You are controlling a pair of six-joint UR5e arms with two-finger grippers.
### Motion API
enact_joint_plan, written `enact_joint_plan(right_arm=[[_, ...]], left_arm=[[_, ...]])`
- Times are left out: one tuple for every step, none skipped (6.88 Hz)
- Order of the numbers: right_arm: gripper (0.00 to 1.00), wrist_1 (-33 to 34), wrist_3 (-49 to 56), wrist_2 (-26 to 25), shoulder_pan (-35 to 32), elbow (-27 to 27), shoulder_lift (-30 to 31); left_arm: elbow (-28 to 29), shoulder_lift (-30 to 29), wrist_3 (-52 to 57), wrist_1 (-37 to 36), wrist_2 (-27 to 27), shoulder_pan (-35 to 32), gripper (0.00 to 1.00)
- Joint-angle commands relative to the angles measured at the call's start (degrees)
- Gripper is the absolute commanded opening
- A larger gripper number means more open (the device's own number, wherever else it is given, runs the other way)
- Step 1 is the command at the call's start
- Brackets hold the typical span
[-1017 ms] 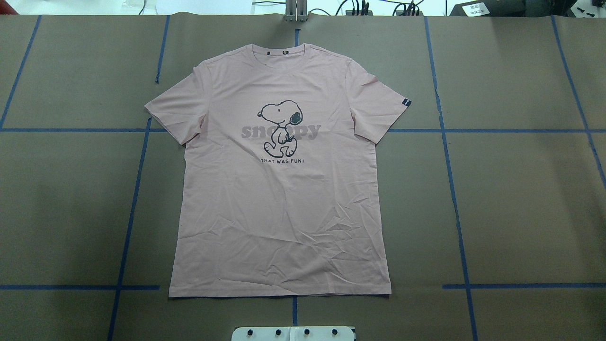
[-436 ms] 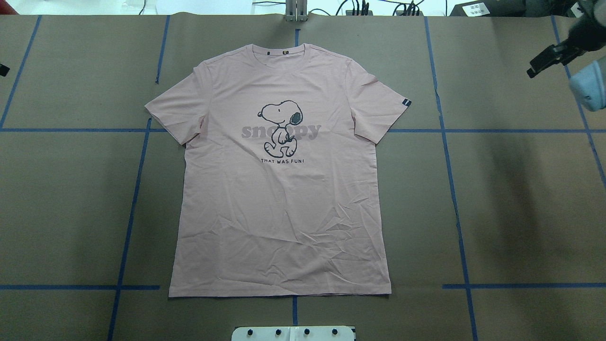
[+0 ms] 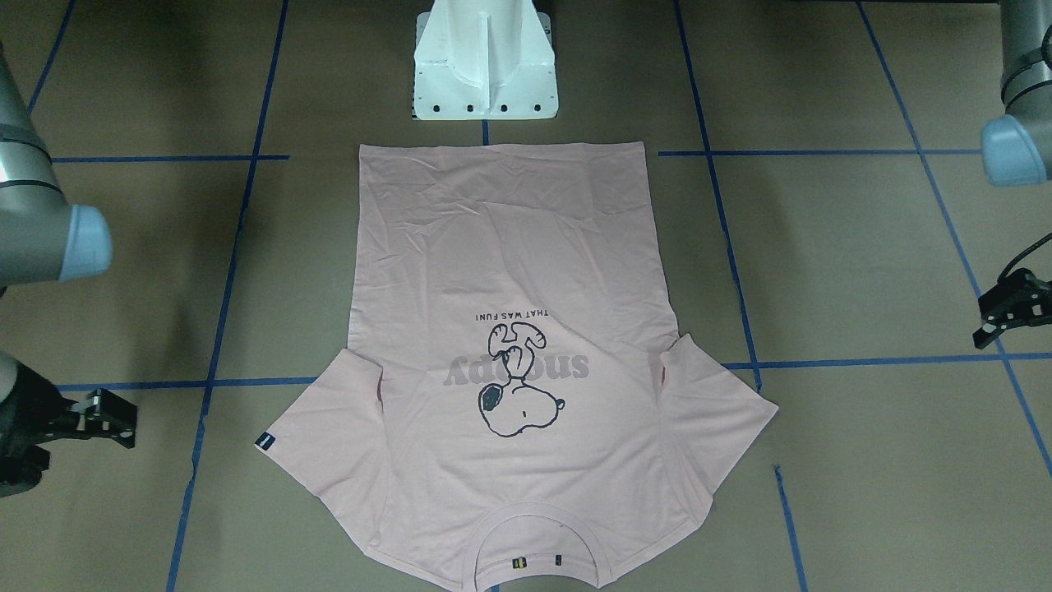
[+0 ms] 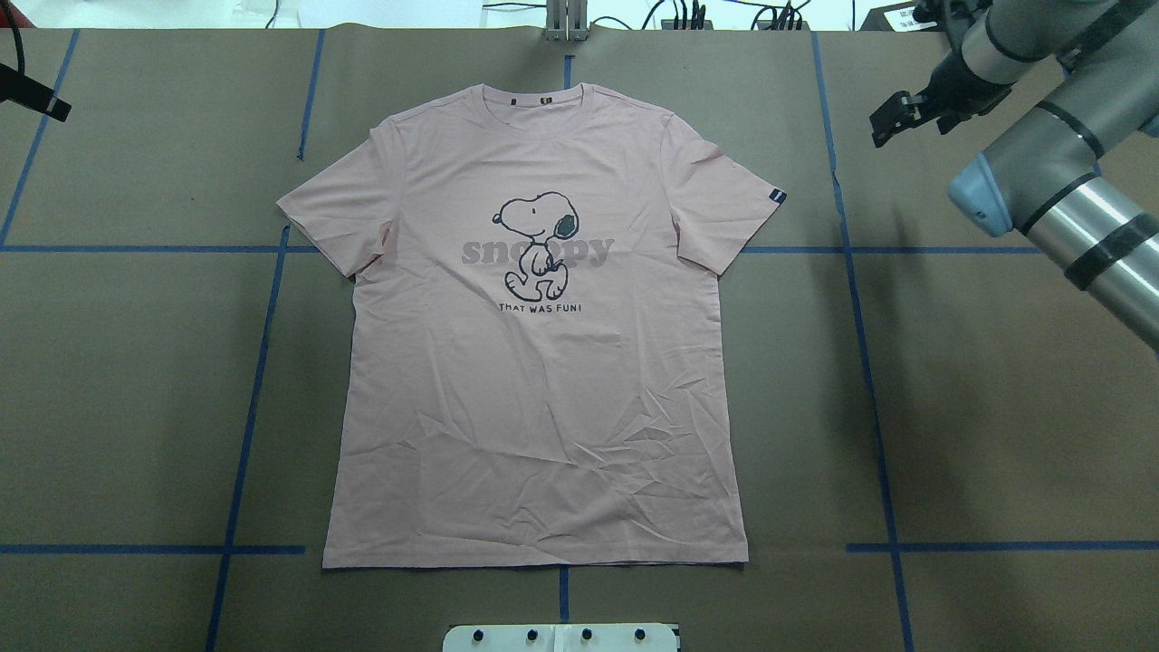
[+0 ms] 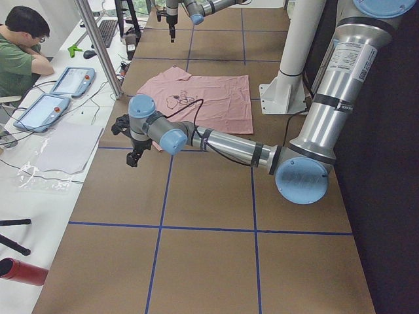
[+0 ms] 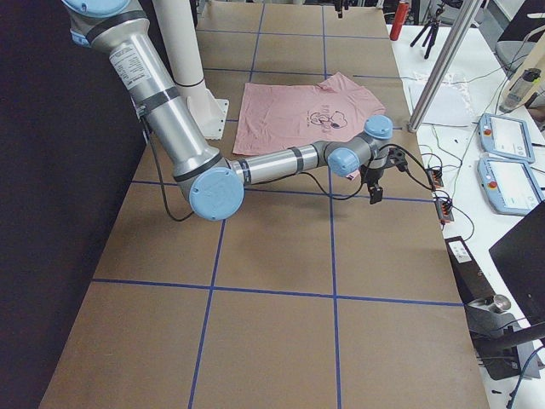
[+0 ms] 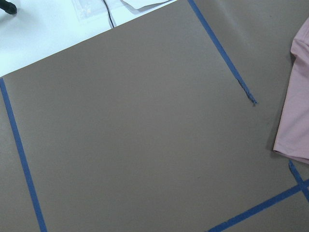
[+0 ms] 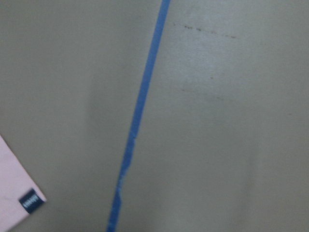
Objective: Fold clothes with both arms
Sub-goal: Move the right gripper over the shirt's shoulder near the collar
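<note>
Plainly "THAT WAS FUN!" on T-shirt (image 4: 543, 407)

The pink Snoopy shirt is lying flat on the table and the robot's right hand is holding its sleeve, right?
Not quite. The shirt does lie flat on the table, but the right hand is not holding the sleeve: it hangs off to the side, apart from it, with bare table between them. The overhead view shows this.
</note>
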State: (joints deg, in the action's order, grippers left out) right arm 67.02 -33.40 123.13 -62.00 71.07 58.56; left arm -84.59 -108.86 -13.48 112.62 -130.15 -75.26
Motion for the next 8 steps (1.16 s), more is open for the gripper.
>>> enact_joint_plan(right_arm=[[1.00,-4.2,-11.0,-0.2,4.8,-4.4,-3.9],[1.00,-4.1,-13.1,-0.3,6.2,-7.7,-7.0],[1.00,-4.3,-13.4,-0.3,6.9,-9.5,-8.3],[1.00,-4.2,-13.4,-0.5,7.6,-10.2,-8.8],[1.00,-4.2,-13.4,-1.7,8.6,-11.5,-9.2],[0.98,-4.2,-13.4,-2.0,8.9,-11.7,-9.3],[0.95,-4.2,-13.4,-2.0,9.4,-11.7,-9.3],[0.94,-4.2,-13.4,-2.1,9.7,-11.8,-9.4]], left_arm=[[1.1,-1.9,-6.7,0.5,0.0,1.0,1.00],[1.2,-1.9,-7.3,1.7,0.4,1.4,1.00],[1.2,-1.2,-8.6,5.6,3.1,1.5,1.00],[1.4,-1.0,-9.8,7.2,3.2,1.6,1.00],[1.4,-1.0,-9.8,7.4,3.1,1.6,1.00],[1.4,-1.0,-9.8,7.4,3.1,1.7,1.00],[1.4,-1.0,-9.8,7.4,3.1,1.7,1.00],[1.4,-1.0,-9.8,7.4,3.1,1.7,1.00]])
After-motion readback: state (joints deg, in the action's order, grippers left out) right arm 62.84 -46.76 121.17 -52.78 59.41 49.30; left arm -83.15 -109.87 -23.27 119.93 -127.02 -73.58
